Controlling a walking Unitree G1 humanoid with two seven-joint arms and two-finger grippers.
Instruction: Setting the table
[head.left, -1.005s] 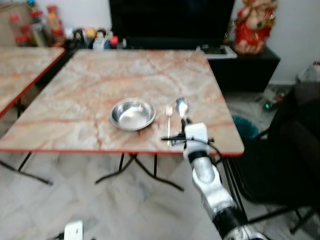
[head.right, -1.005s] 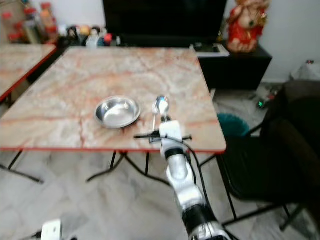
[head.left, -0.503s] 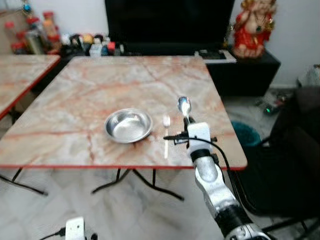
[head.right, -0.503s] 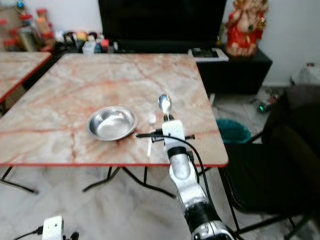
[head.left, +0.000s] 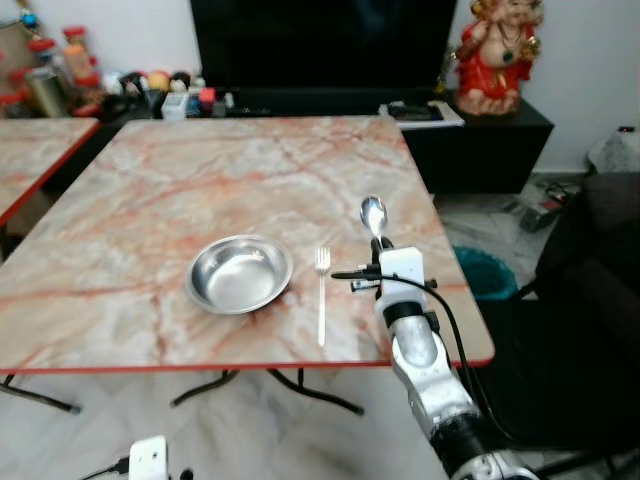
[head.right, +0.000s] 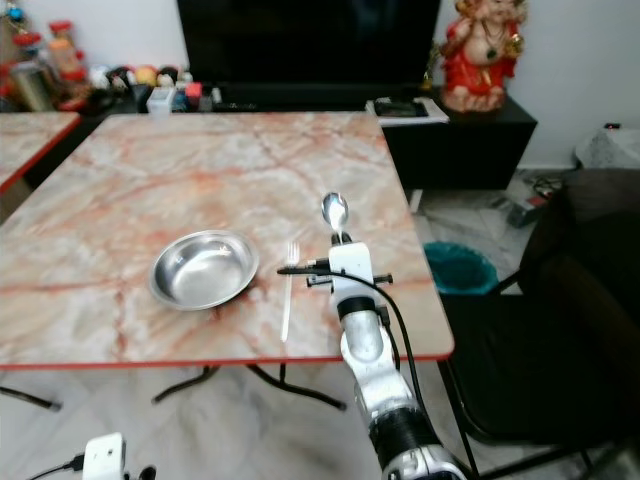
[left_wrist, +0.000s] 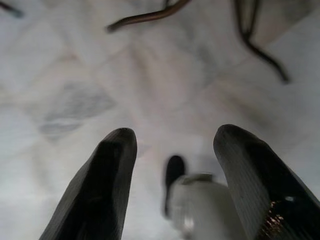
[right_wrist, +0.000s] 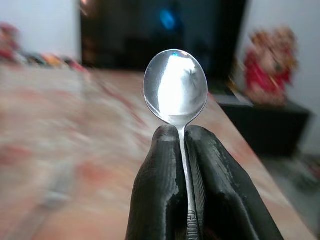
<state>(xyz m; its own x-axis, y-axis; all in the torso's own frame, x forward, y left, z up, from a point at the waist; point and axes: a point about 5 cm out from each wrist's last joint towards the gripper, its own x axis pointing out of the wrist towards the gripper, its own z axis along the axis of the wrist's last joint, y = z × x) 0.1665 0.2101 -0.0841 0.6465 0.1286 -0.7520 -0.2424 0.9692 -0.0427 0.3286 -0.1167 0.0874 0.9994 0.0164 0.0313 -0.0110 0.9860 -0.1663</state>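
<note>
A steel bowl (head.left: 240, 273) sits on the marble table (head.left: 150, 190) near its front edge. Just right of it lies a fork (head.left: 321, 290), with its tines pointing away from me. My right gripper (head.left: 376, 243) hovers over the table right of the fork, shut on the handle of a spoon (head.left: 372, 212). The spoon's bowl (right_wrist: 175, 88) sticks out past the fingertips (right_wrist: 165, 137), pointing away from me. My left gripper (left_wrist: 172, 142) hangs open over the tiled floor, with nothing between its fingers.
A second marble table (head.left: 30, 150) stands to the left. Behind the table are a black cabinet (head.left: 480, 140), a red statue (head.left: 497, 55) and several bottles (head.left: 50, 85). To the right are a teal bin (head.left: 482, 270) and a dark chair (head.left: 590, 300). A white device (head.left: 150, 457) on my left gripper hangs over the floor.
The camera has moved, so the table now sits lower and further left in view. The right gripper still holds the spoon, now a little farther right of the fork.
</note>
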